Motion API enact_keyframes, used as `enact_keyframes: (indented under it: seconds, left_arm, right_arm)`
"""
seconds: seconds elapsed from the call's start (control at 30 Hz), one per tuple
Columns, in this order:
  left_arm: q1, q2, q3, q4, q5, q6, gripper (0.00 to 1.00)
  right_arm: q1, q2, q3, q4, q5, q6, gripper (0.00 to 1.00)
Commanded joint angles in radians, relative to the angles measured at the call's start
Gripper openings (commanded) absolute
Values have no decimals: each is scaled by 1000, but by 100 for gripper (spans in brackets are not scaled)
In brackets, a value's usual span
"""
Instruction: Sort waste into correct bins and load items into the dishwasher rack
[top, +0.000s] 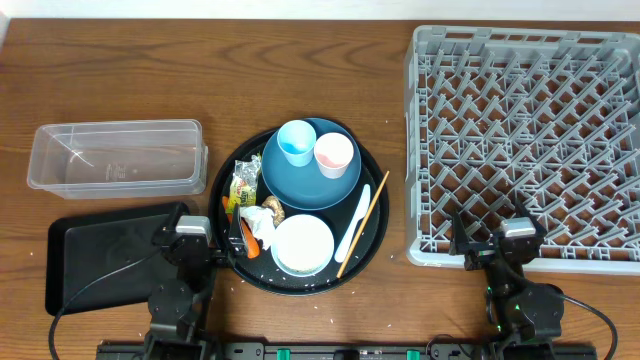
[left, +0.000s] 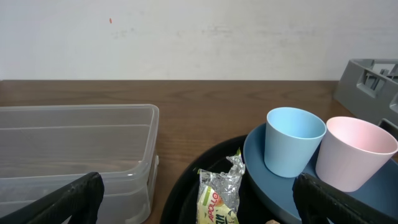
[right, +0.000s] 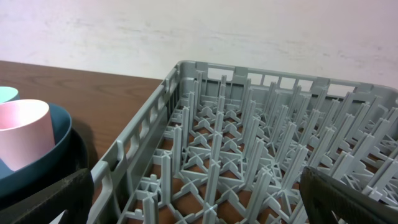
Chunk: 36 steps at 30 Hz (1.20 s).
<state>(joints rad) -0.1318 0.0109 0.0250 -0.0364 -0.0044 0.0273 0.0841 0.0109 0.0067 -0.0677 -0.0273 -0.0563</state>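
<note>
Dishwasher rack (top: 520, 140), the large square light grey plastic one with a lattice of upright pegs, lies right under my right claw (top: 497, 232). That claw hangs over the rack's near edge with its fingers spread wide apart and nothing between them. My left claw (top: 200, 235) is spread just as wide and empty, low at the near-left rim of the large round black tray (top: 372, 248).

Closest to my left claw are the orange carrot (top: 246, 226) and the crumpled white paper (top: 262, 236), touching each other. Just past them lie the small round brown food piece (top: 272, 205) and the yellow-green printed wrapper (top: 243, 188). The white bowl (top: 302, 243) stands upright beside the paper. Right of the bowl, the white plastic utensil (top: 352, 225) and the thin wooden chopstick (top: 363, 224) lie slanted side by side.

Farther back on the tray the large dark blue plate (top: 300, 185) carries the small light blue cup (top: 296, 142) and the small pink cup (top: 333, 154), both upright and side by side.

Left of my left claw sits the shallow black rectangular tray (top: 100, 250). Beyond it, on the brown wooden table (top: 150, 70), is the clear rectangular plastic tub (top: 115, 160).
</note>
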Motion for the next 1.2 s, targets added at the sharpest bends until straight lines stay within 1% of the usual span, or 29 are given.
enact_keyframes:
  seconds: [0.0,0.7,0.87,0.93,1.0,1.03,1.07,1.1,1.17]
  left_arm:
    - [3,-7,-21,-34,-30,5,98]
    - [3,-7,-21,-35,-21,0,98]
    - [3,-7,-21,-30,65,-2,98]
    - [3,-7,-19,-18,146,-2,98]
    - [3,-7,11,-28,261,-4,98]
    - [3,-7,36,-39,305,-24,98]
    - [3,-6,73,-60,328,-70,98]
    - [3,-2,121,-92,329,-118,98]
    - [3,21,222,-160,329,-167,98]
  right_arm:
    - [-6,-4,-2,-4,-6,-9,99]
    - [-6,-4,-2,-4,-6,-9,99]
    - [-6,-4,-2,-4,-6,-9,99]
    - [-6,-4,-2,-4,-6,-9,99]
    - [-6,-4,-2,-4,-6,-9,99]
    - [-6,-4,-2,-4,-6,-9,99]
    - [-6,-4,-2,-4,-6,-9,99]
    - [-6,-4,-2,-4,-6,-9,99]
    - [-6,-4,-2,-4,-6,-9,99]
